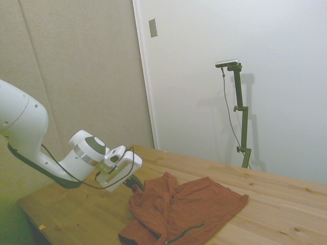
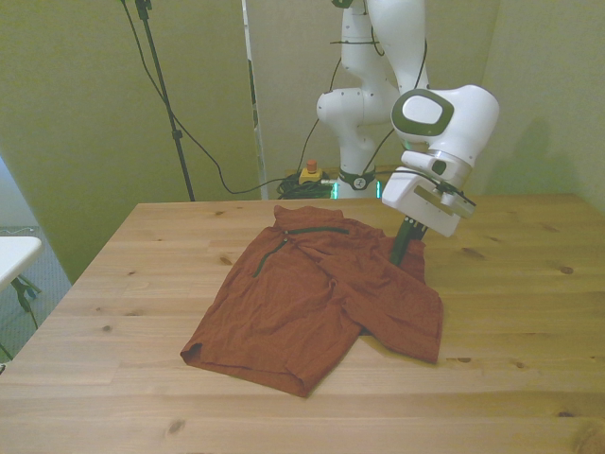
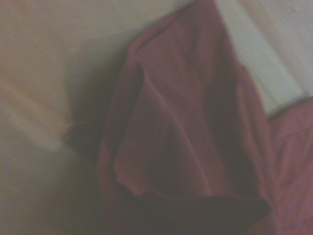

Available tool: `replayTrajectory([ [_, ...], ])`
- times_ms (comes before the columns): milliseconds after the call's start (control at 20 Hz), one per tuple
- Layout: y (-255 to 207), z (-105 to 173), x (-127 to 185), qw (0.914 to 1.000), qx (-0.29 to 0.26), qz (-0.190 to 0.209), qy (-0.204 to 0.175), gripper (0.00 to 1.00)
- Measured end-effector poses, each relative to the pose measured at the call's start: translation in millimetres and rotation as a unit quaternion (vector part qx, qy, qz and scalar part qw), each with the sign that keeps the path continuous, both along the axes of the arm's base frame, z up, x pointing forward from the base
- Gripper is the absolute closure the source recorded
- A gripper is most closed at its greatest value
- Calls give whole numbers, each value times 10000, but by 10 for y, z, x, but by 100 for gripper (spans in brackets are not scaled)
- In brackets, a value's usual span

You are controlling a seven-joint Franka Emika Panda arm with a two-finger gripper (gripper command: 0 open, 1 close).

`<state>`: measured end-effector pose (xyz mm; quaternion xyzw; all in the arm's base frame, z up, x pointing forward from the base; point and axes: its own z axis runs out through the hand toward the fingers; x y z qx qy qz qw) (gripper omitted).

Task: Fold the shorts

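Shorts (image 2: 312,298) lie spread across the middle of the wooden table (image 2: 142,397) in the front view, the legs spread apart at the hems and the cloth still rumpled; the fold looks begun but far from neat, with most of it left to do. Gripper (image 2: 405,248) sits at the cloth's upper right edge, fingers close together on a raised pinch of fabric; they seem clenched on it.

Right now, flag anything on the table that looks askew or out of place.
The rust-red cloth shorts lie crooked and rumpled on the wooden table, the legs spread apart at the hems. The corner by the robot's claw is bunched up. Nothing looks spilled or damaged.
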<state>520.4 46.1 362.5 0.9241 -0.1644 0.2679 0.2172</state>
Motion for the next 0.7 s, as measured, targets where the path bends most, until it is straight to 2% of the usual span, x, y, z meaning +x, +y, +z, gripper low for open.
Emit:
replayTrajectory([
  [400,-1007,650,383,9967,265,-702,-319,100],
  [700,-1460,866,552,9936,358,-967,-463,100],
])
